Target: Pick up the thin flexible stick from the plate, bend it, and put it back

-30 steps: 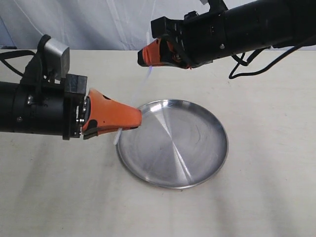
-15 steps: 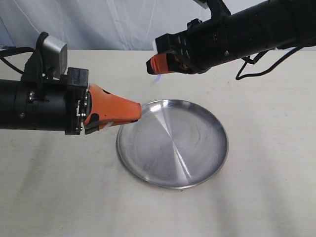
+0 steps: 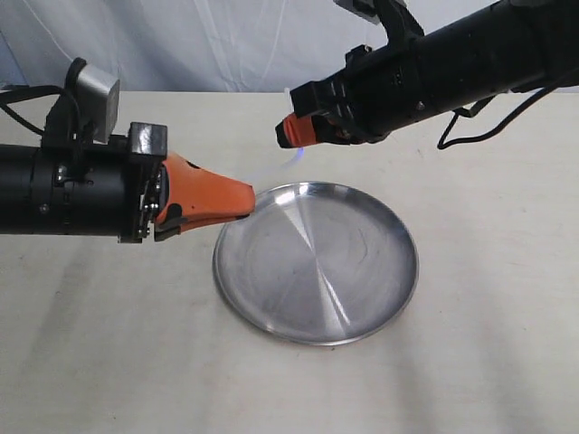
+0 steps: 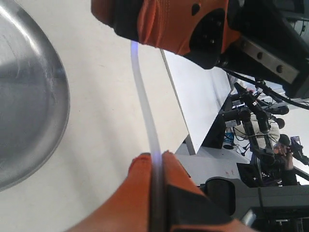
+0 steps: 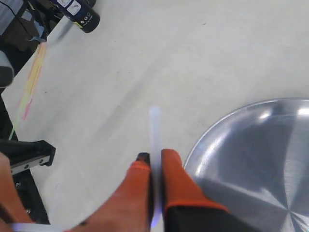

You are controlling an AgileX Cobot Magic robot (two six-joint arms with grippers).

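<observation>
The thin flexible stick (image 4: 145, 101) hangs in the air, slightly bowed, with one end in each gripper. My left gripper (image 4: 155, 162) is shut on its near end; my right gripper (image 4: 145, 41) holds the far end. In the exterior view the left gripper (image 3: 251, 206) sits at the left rim of the plate (image 3: 380, 298), and the right gripper (image 3: 288, 132) hovers beyond the plate's far edge. There only a faint bluish trace of the stick (image 3: 291, 161) shows. The right wrist view has the stick (image 5: 154, 125) poking out past the shut right gripper (image 5: 154, 157), the plate (image 5: 260, 159) beside it.
The plate lies on a beige table (image 3: 488, 362) in front of a white cloth backdrop (image 3: 199, 45). A black cylindrical object (image 5: 79, 14) stands on the table near its edge in the right wrist view. Other equipment (image 4: 260, 111) shows beyond the table edge.
The right gripper has moved right and down, toward the plate's far edge. The left gripper has shifted a little. The two are closer together, with the stick still held by both.
</observation>
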